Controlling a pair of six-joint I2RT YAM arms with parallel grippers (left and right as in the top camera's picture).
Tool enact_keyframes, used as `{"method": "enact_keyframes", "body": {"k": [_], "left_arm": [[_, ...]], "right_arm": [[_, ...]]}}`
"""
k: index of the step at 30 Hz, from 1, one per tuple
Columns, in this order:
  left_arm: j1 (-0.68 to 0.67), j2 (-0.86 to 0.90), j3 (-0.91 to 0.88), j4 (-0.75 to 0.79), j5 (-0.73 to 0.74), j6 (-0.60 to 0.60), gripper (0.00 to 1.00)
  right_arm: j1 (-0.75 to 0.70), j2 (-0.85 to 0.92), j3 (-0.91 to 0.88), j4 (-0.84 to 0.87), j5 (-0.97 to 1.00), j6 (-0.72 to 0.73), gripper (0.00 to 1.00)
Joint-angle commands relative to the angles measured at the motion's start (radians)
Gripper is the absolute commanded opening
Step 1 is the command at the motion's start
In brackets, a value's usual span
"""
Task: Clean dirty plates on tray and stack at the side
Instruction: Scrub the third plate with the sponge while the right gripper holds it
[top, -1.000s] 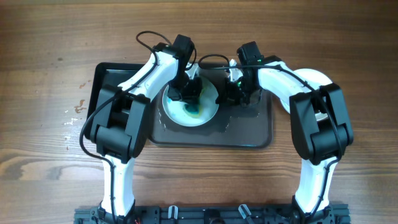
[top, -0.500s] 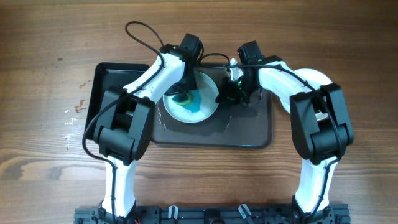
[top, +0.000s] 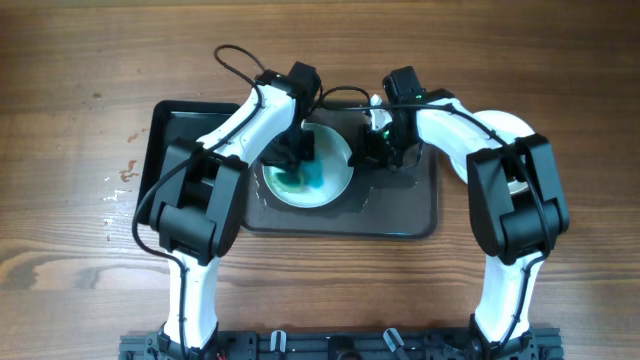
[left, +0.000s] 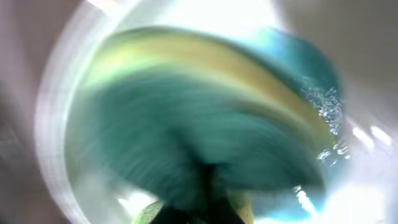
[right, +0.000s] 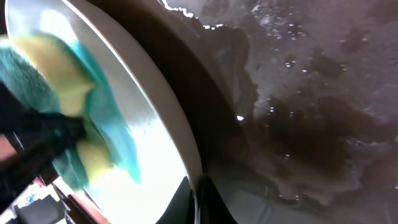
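Left claw (top: 294, 160) and right claw (top: 365, 153) clamped, arms bowed inward.

A robot lab bench: left arm (top: 192, 205) and right arm (top: 512, 200) mounted on a wood-grain table (top: 80, 60).

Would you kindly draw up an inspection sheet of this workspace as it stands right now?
Surface: wooden table; the tray is wet, with puddled water in the right wrist view.
Job's things: one plate on the tray, with a blue-green smear; more white plates at the right, under the right arm.
Clutter: white specks on the wood left of the tray.
Grippers: left gripper shut on a yellow-and-teal sponge pressed to the plate; right gripper shut on the plate's rim.
Cables: black cable loops above the left wrist, apart from the plate.
Surroundings: nothing seen beyond the table.
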Motion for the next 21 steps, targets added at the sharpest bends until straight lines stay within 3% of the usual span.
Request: {"method": "enact_keyframes", "body": {"k": [1, 6, 12, 21], "left_arm": [[-0.045, 0.028, -0.018, 0.034, 0.306, 0.159, 0.04], [-0.048, 0.028, -0.018, 0.154, 0.253, 0.053, 0.04], [-0.046, 0.028, -0.018, 0.241, -0.044, -0.159, 0.04], [-0.033, 0.028, -0.018, 0.110, -0.511, -0.352, 0.04]], "right_arm": [[0.001, 0.037, -0.025, 0.003, 0.040, -0.002, 0.04], [0.001, 0.037, -0.025, 0.002, 0.040, -0.003, 0.04], [0.001, 0.037, -0.025, 0.002, 0.040, -0.003, 0.04], [0.001, 0.037, -0.025, 0.003, 0.040, -0.003, 0.04]]}}
